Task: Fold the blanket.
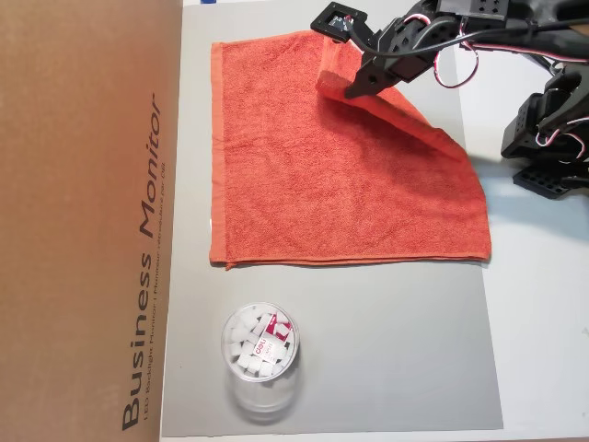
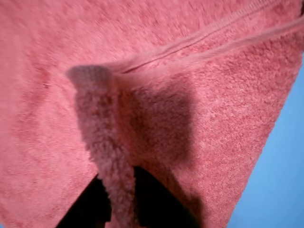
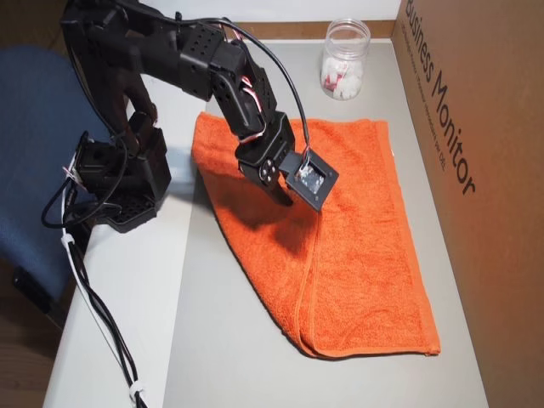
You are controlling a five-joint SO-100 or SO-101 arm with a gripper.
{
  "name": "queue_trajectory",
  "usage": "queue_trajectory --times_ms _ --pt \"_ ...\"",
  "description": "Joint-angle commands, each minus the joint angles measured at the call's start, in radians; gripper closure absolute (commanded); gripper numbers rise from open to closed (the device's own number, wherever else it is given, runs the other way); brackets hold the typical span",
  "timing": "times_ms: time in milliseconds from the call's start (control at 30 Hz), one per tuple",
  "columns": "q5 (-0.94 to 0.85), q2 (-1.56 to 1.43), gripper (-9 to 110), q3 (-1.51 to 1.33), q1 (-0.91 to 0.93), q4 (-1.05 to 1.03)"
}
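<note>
While most of the blanket (image 1: 340, 184) lies flat below it, the gripper (image 1: 352, 90) pinches a raised corner fold between its fingers.

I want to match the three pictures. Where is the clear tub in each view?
An overhead view: the tub is low and left of centre, on the grey mat, below the blanket.
Wrist view: not in it; only blanket shows.
An overhead view: the tub is at top, right of centre, past the blanket's far edge.
Shared landmark: the "Business Monitor" box, beside the tub in both overhead views.
</note>
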State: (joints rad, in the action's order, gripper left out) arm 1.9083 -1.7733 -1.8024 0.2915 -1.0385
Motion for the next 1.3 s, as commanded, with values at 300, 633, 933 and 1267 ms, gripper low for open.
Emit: queue_trajectory --times_ms 300,633,933,1267 --pt "-0.029 -0.087 102 0.229 -0.034 0.003" --pt "-0.158 -0.057 102 0.262 -0.166 0.144" --pt "-0.264 0.112 102 0.466 -0.221 0.181" --pt "-0.393 0.207 102 0.540 -0.345 0.181"
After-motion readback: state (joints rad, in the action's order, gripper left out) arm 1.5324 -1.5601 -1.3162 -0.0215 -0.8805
